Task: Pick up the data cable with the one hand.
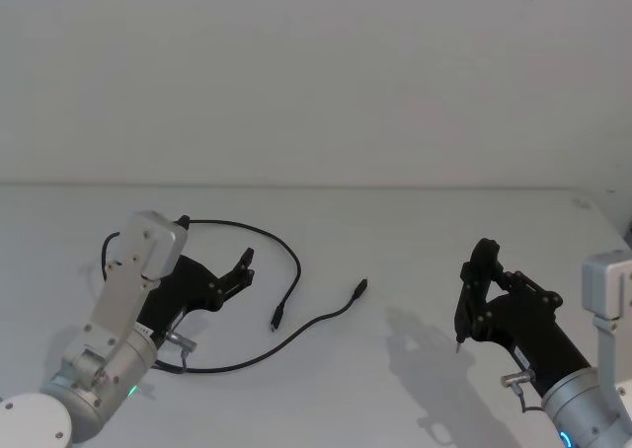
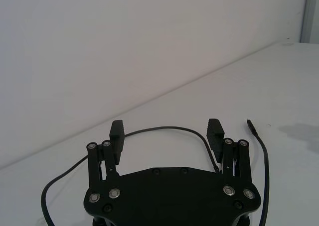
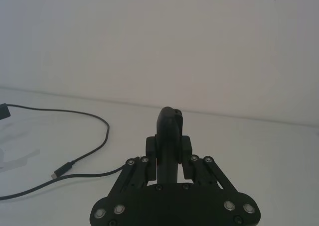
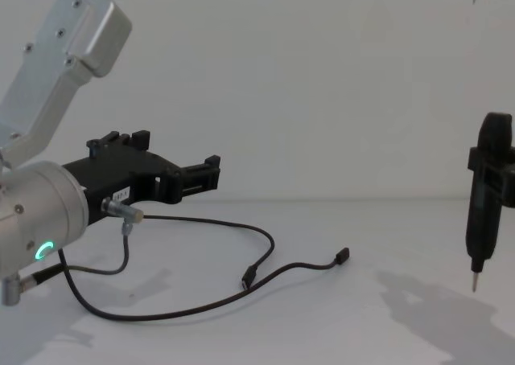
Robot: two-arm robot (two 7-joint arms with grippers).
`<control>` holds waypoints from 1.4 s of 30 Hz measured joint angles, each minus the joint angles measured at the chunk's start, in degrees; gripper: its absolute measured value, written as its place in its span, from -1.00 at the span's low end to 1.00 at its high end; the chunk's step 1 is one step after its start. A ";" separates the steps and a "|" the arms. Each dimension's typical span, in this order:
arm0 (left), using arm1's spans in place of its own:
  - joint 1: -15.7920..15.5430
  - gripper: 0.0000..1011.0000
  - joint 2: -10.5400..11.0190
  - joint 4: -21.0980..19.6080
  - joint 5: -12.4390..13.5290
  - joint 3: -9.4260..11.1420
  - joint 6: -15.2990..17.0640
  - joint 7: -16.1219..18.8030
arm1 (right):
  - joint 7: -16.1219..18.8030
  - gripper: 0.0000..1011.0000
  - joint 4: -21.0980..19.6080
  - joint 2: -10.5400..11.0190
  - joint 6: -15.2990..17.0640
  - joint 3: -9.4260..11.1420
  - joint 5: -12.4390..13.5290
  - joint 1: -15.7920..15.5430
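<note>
A stretch of the data cable (image 1: 277, 319) runs hidden beneath the left gripper (image 1: 245, 267) and its wrist. The chest view's edge cuts off the right gripper (image 4: 474, 280) on its outer side.

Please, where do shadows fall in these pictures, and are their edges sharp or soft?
Head view: the right tool casts a soft grey shadow on the table, toward the cable. Chest view: the same soft shadow lies on the table below that tool. Left wrist view: the left tool is dark against the white table.
</note>
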 joint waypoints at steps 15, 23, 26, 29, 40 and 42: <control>-0.02 0.98 -0.01 0.01 -0.02 0.04 0.00 -0.06 | 0.00 -0.45 0.00 0.00 0.00 0.00 0.00 0.00; -0.24 0.98 0.11 -0.02 -0.71 0.12 0.19 -1.75 | 0.00 -0.45 0.00 0.00 0.00 0.00 0.00 0.00; -0.48 0.98 0.23 -0.02 -1.29 0.31 0.51 -3.07 | 0.00 -0.45 0.00 0.00 0.00 0.00 0.00 0.00; -0.85 0.98 0.35 0.01 -2.01 0.64 1.03 -4.78 | 0.00 -0.45 0.00 0.00 0.00 0.00 0.00 0.00; -3.12 0.98 0.35 1.88 -4.25 2.94 4.19 -12.01 | 0.00 -0.45 0.00 0.00 0.00 0.00 0.00 0.00; -3.92 0.98 0.18 2.64 -4.59 3.67 5.29 -13.62 | 0.00 -0.45 0.00 0.00 0.00 0.00 0.00 0.00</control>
